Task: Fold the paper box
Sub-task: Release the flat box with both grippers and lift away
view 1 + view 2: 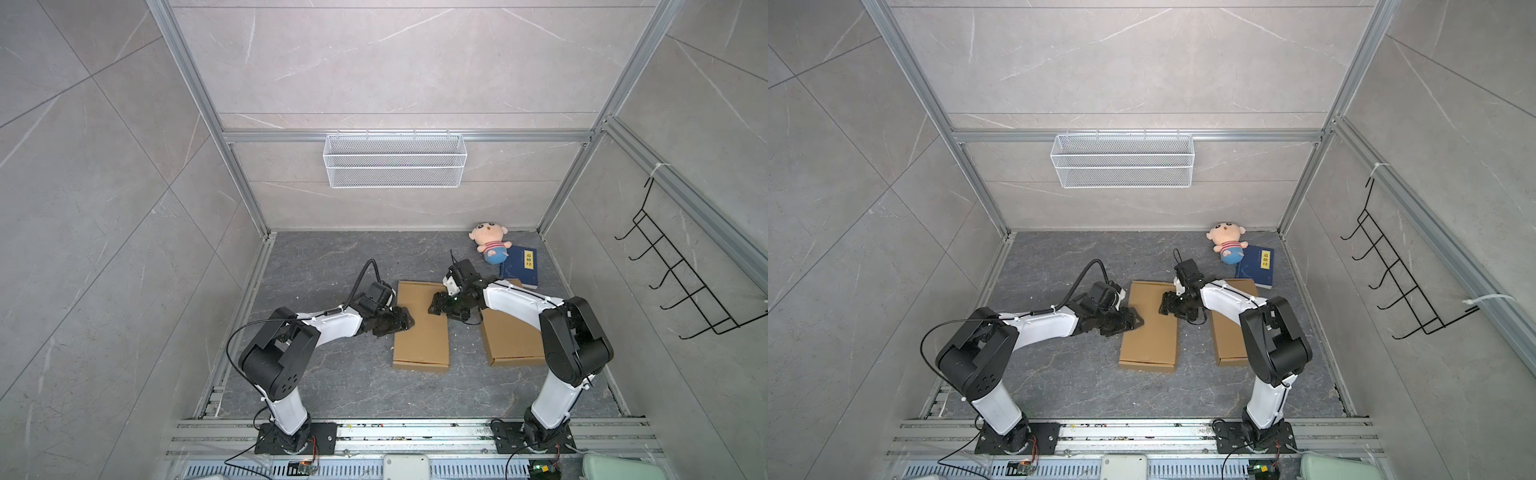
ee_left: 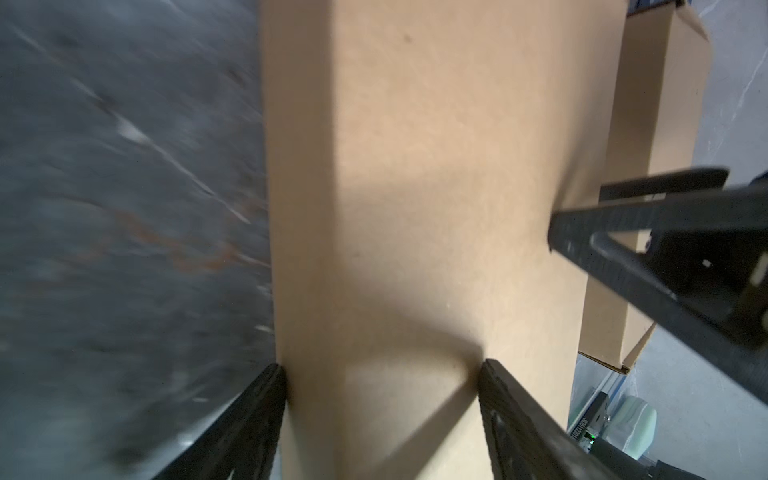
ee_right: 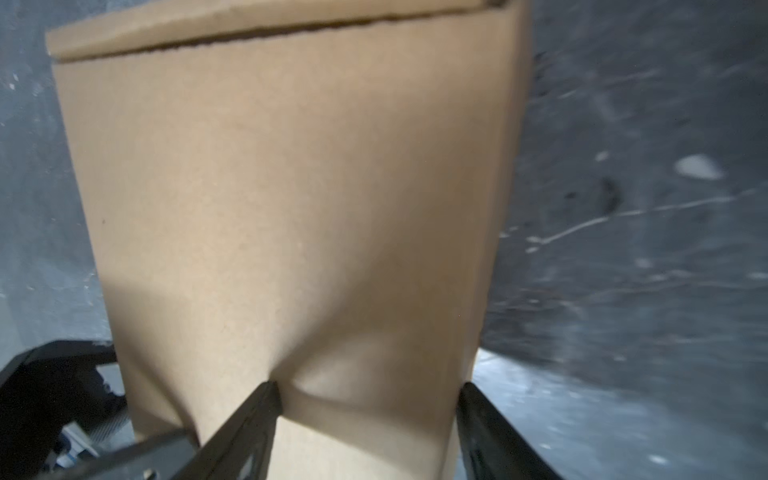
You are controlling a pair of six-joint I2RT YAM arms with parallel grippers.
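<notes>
**Item: left gripper**. Jaws parted, nothing pinched. One fingertip sits at the left long edge of the paper box; its mate rests on the top face.

**Item: right gripper**. Jaws likewise parted, with the tips pressed onto the same face by the opposite long edge, toward the far end. The card stays flat between them (a press, by the look of it, not a pinch).

**Item: paper box.** Flat, brown, lying on the table between the two arms. Its long axis runs from the robot's side toward the back wall. Each claw is at its own long edge, so neither arm is nearer. The box already looks folded shut.

**Item: second flat box**. Just beside the first on the right, partly under the right arm.
</notes>
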